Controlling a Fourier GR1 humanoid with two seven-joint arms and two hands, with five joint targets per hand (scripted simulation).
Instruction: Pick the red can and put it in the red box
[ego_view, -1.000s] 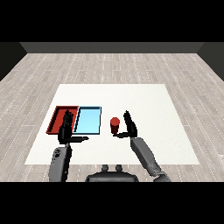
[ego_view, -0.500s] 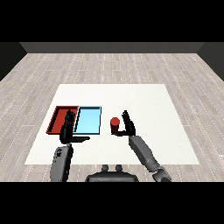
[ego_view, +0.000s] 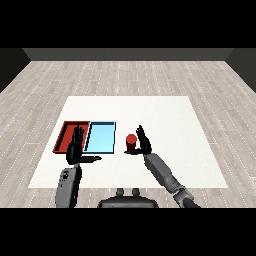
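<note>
Red tray (ego_view: 65, 136): left of centre in the frame, on the white counter (ego_view: 170, 120); nothing visible inside it.
Left hand (ego_view: 76, 148): fingers straight and apart, thumb out to the right, holding nothing; it overlaps the near right corner of the red tray.
Light blue tray (ego_view: 101, 137): touching the red tray's right side; nothing visible inside it.
Red can (ego_view: 131, 142): upright on the counter, just right of the light blue tray, long axis vertical.
Right hand (ego_view: 144, 142): just right of the can, fingers spread and not yet curled round it; whether it touches is unclear.
Key relation: the can lies immediately left of the right hand, the nearer one; the red tray lies further left, beyond the blue.
</note>
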